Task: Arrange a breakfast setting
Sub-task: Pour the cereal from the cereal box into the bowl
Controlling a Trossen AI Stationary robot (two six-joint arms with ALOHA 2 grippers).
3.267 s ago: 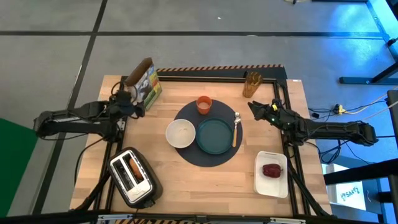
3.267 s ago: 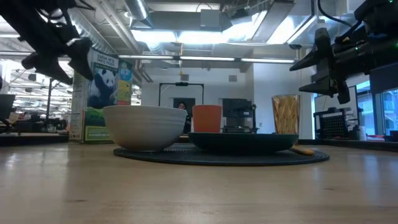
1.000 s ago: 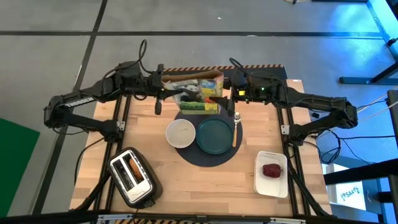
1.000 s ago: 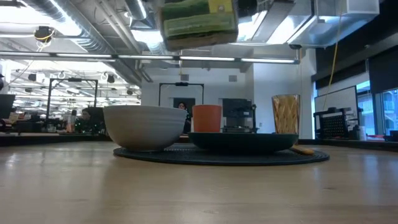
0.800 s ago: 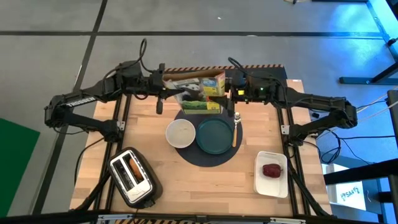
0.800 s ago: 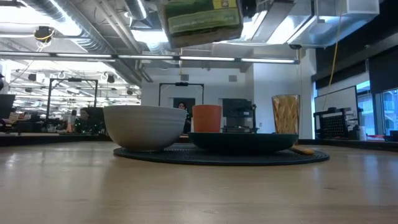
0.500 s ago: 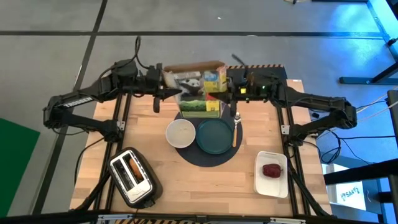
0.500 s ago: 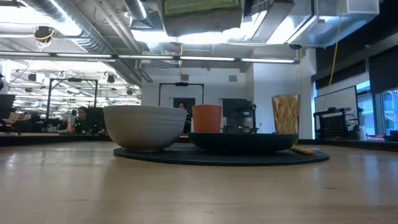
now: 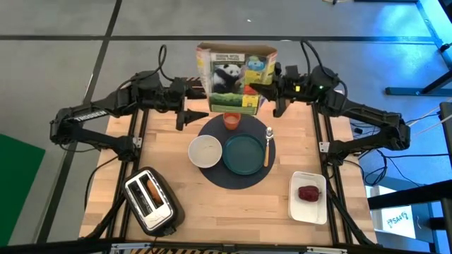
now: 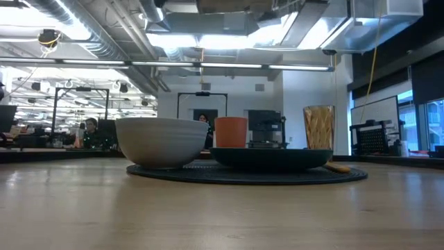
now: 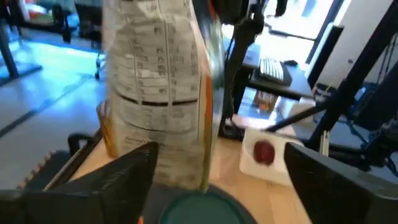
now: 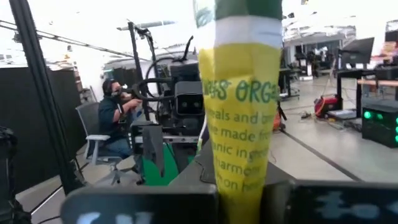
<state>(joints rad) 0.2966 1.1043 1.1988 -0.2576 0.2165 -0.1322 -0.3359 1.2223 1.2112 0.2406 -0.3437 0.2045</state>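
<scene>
The panda cereal box (image 9: pixel 233 77) hangs high above the table's far middle, its front facing the near side, over the orange cup (image 9: pixel 231 120). My right gripper (image 9: pixel 263 89) is shut on the box's right side. My left gripper (image 9: pixel 192 115) stands open just left of the box, touching nothing. Below, the dark-grey mat (image 9: pixel 233 180) carries the white bowl (image 9: pixel 205 151), the teal plate (image 9: pixel 243 154) and the spoon (image 9: pixel 268 141). In the low view only the box's underside (image 10: pixel 229 5) shows at the top. My right gripper pinches the box's narrow yellow-green side panel (image 12: pixel 239 168) between its two fingers (image 12: pixel 143 202). It comes about level from the table's right side. The box is lifted clear, high over the cup, front toward the near side.
A silver toaster (image 9: pixel 150 200) with a toasted ring in it stands at the near left. A white tray (image 9: pixel 308 212) with a dark-red fruit (image 9: pixel 308 192) lies at the near right. An amber glass (image 10: pixel 318 127) stands at the far right.
The box, earlier held across between both grippers, has turned front toward the near side and risen, leaving the low view's top. My left gripper has opened and let go. My right gripper has taken hold and carries the box alone.
</scene>
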